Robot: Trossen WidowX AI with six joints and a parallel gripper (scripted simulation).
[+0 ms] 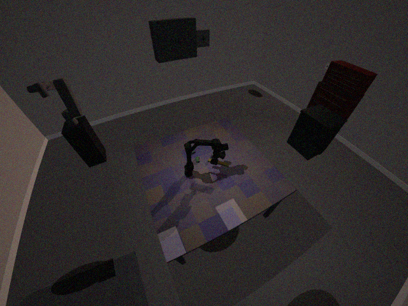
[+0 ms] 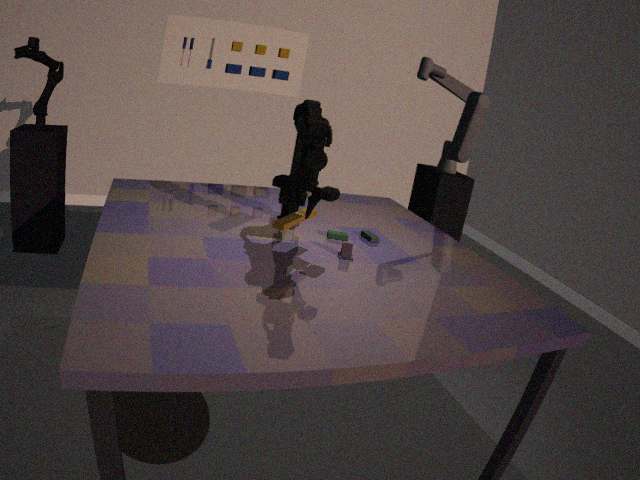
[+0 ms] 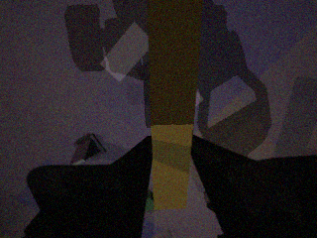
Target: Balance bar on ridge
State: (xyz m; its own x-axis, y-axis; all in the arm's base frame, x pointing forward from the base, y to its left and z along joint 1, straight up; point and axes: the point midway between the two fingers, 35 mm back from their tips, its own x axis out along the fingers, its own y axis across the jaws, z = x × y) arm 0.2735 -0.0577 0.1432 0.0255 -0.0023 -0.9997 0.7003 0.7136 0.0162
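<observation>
In the wrist view, the yellow bar (image 1: 224, 163) (image 2: 290, 222) (image 3: 173, 74) ran down the centre, closest, gripped between the fingers of the gripper (image 1: 213, 161) (image 2: 297, 219) (image 3: 169, 140). It seemed stiff and light, perhaps slippery; its middle looked the right place for holding. Beyond, at lower left, stood a small brownish piece (image 2: 346, 250) (image 3: 85, 150), probably the ridge. Farther, at lower centre, a green block (image 1: 197, 159) (image 2: 337, 235) (image 3: 150, 202) could obstruct little.

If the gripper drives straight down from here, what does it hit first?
Probably the tabletop, with the yellow bar clamped in the gripper. Depth is unclear, but no object shows directly beneath.
</observation>
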